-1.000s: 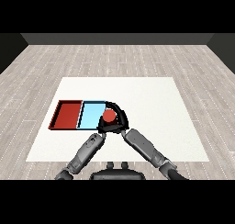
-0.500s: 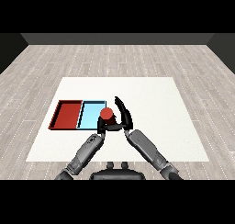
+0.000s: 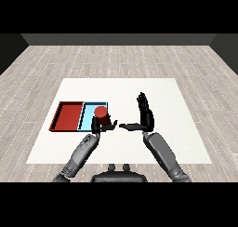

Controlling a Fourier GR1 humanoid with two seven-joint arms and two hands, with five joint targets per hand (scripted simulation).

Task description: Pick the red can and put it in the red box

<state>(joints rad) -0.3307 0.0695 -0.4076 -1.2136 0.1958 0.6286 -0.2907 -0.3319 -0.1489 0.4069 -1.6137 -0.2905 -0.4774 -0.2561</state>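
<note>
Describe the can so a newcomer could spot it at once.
On the white table two trays lie side by side, red tray and blue tray. The can stands at the blue tray's right edge, in the left hand: the only round red thing.

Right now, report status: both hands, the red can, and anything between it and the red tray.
Left hand curled round red can. Right hand open, apart from it. Can over light blue tray, not in red tray. Nothing in the way.

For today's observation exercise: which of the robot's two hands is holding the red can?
The left hand holds the red can, fingers curled round it beside the light blue tray. The right hand is open and holds nothing.
</note>
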